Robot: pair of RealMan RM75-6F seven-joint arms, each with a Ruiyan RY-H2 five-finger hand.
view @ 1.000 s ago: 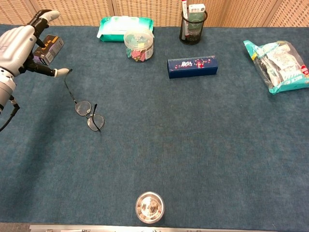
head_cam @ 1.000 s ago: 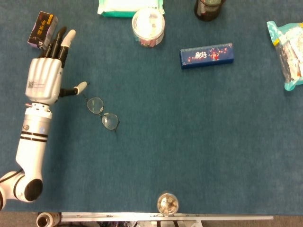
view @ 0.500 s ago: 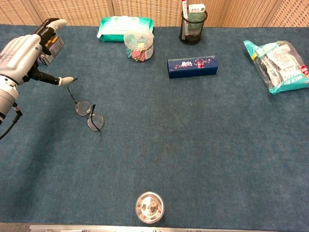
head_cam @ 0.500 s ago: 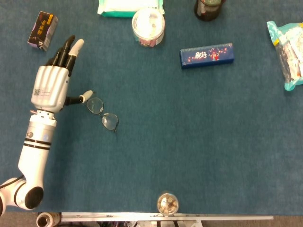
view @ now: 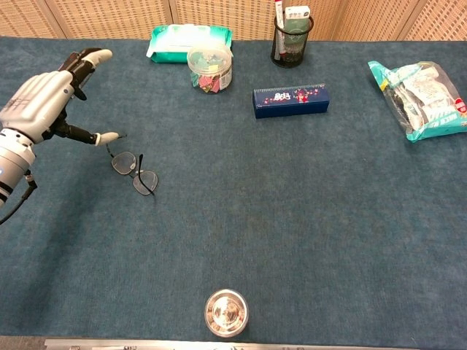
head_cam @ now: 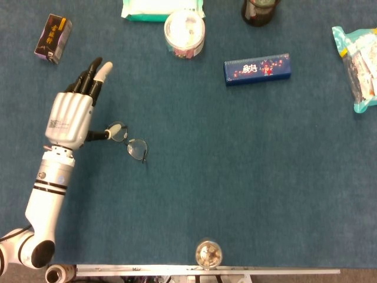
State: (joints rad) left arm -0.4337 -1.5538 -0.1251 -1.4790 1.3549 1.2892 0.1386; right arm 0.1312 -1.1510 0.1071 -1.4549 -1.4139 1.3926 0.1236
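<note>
- The glasses [head_cam: 128,141] lie on the blue counter [head_cam: 235,177], left of centre, just beside the left hand [head_cam: 72,115]; in the chest view the glasses [view: 134,172] show one temple arm standing up off the cloth and the lenses close to flat.
- Judging by the thin wire frame, these look light, a bit springy and easy to bend, and the lenses would smear or scratch under a hard squeeze; the bridge between the lenses or the rim near a hinge looks the safest place to take hold, with a gentle pinch.
- On that soft cloth they would probably skid or flip if nudged from the side.
- The left hand hangs over the counter with fingers [head_cam: 91,76] stretched forward and close together, thumb [view: 102,137] stuck out sideways towards the glasses; its tip is right at the near lens in the head view, though I can't tell whether it actually touches. Nothing is in its grasp, so it reads as spread and empty.
- The right hand shows in neither view.
- Further out: a small dark box [head_cam: 53,38] up beyond the fingertips, a round clear tub [head_cam: 184,33], a long blue box [head_cam: 257,69], and a small metal cup [view: 226,313] at the near edge.
</note>
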